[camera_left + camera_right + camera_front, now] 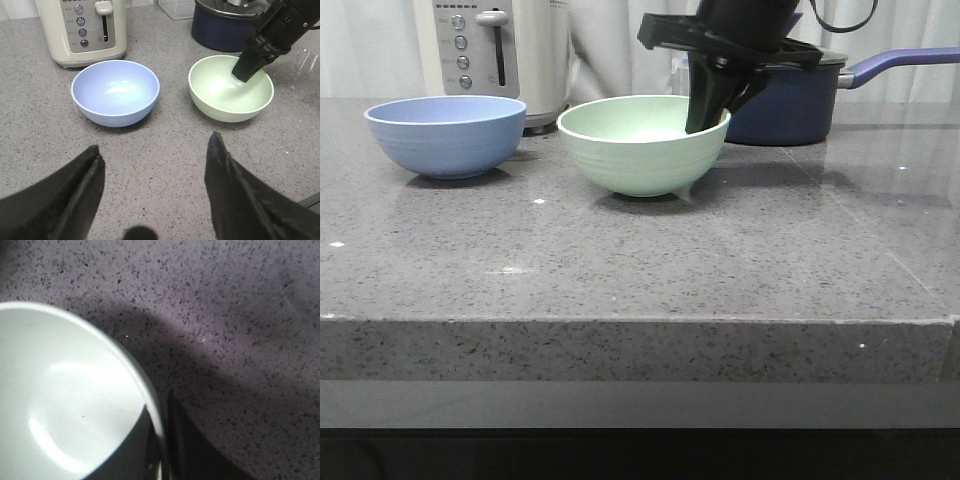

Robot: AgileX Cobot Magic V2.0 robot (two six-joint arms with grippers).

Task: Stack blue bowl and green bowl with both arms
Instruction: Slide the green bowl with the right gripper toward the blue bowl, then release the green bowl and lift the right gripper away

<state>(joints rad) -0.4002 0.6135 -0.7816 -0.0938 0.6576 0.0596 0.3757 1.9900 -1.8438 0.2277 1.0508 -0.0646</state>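
- We see two round matte bowls with faint ridges on the speckled grey stone counter (pixel 620 260): the blue bowl (pixel 446 135) left, the larger green bowl (pixel 643 143) just beside it, apart.
- Our right gripper (pixel 708 112) straddles the green bowl's far right rim, one finger inside, one outside; the right wrist view shows the thin rim clamped between dark fingers.
- Only the left wrist view shows our left gripper (pixel 155 192): fingers spread wide, holding nothing, above bare counter.
- Behind stand a cream toaster (pixel 495 50) and a navy saucepan (pixel 790 95).
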